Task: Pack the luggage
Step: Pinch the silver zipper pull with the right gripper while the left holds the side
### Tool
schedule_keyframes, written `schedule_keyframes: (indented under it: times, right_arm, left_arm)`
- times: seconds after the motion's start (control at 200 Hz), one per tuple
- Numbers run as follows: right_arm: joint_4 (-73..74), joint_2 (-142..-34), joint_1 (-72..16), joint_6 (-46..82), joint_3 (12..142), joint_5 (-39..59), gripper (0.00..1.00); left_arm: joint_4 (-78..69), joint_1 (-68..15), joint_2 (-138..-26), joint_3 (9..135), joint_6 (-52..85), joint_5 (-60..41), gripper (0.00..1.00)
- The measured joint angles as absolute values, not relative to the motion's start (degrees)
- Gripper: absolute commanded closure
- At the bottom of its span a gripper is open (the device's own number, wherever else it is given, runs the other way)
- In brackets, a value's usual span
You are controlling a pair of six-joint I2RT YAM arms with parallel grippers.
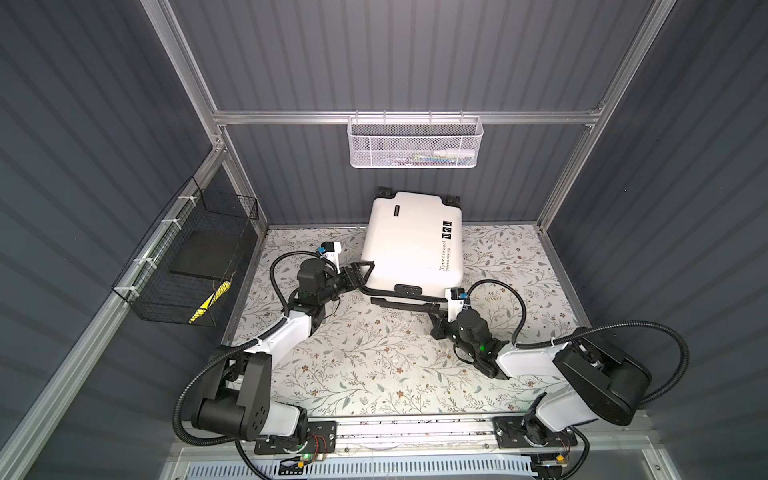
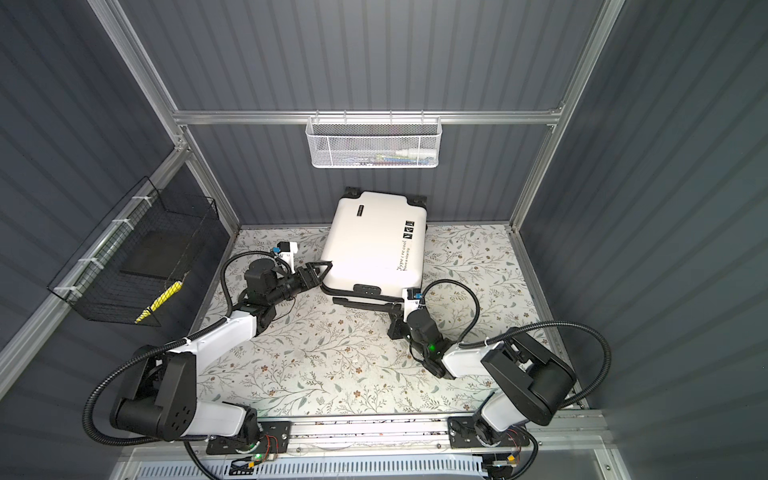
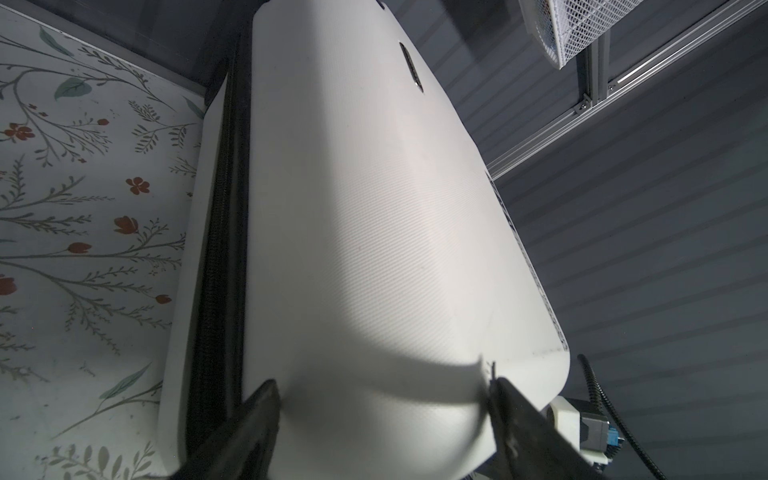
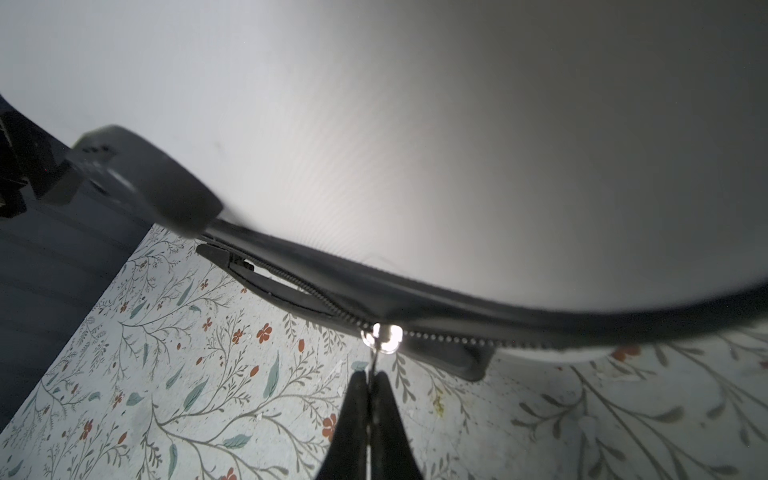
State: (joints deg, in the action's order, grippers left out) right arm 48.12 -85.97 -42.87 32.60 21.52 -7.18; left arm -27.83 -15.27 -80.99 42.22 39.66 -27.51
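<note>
The luggage, a white hard-shell suitcase, lies flat and closed at the back of the table, wheels toward the rear wall. My left gripper clamps its front left corner, with wide jaws on either side of the upper shell. A black zipper band hangs partly loose along the front edge. My right gripper is shut on the pull of the shiny zipper slider, just below the white shell.
A white mesh basket with small items hangs on the rear rail above the suitcase. A black wire basket on the left wall holds a yellow item. The floral table cover stretches in front of both grippers.
</note>
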Motion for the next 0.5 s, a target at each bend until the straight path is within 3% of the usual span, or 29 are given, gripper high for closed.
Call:
schedule_keyframes:
  times: [0.5]
  right_arm:
    - [60.8, -87.5, -44.5, 29.4, 14.6, -8.6, 1.00]
  left_arm:
    - [-23.1, -14.0, -85.0, 49.4, 37.7, -32.8, 0.18]
